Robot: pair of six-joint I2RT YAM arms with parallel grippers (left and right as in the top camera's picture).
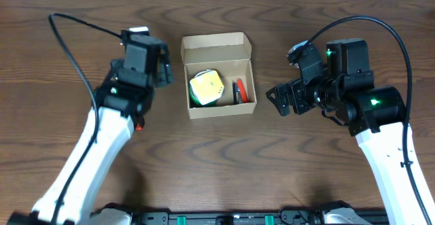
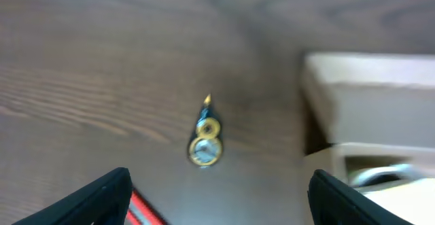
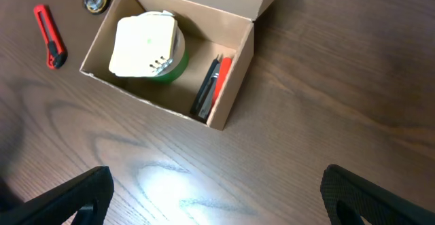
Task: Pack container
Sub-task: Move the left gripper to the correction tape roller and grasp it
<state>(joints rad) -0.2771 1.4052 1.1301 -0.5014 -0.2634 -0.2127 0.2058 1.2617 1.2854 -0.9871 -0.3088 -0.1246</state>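
Left wrist view: the brass piece (image 2: 204, 143) was seen on the worktop (image 2: 102, 62) beneath the widely spread left claw (image 2: 221, 181), long axis pointing away. The open container (image 1: 216, 45) lay just rightward, mid-worktop. The right claw (image 3: 216, 179), even wider, was placed farther off.
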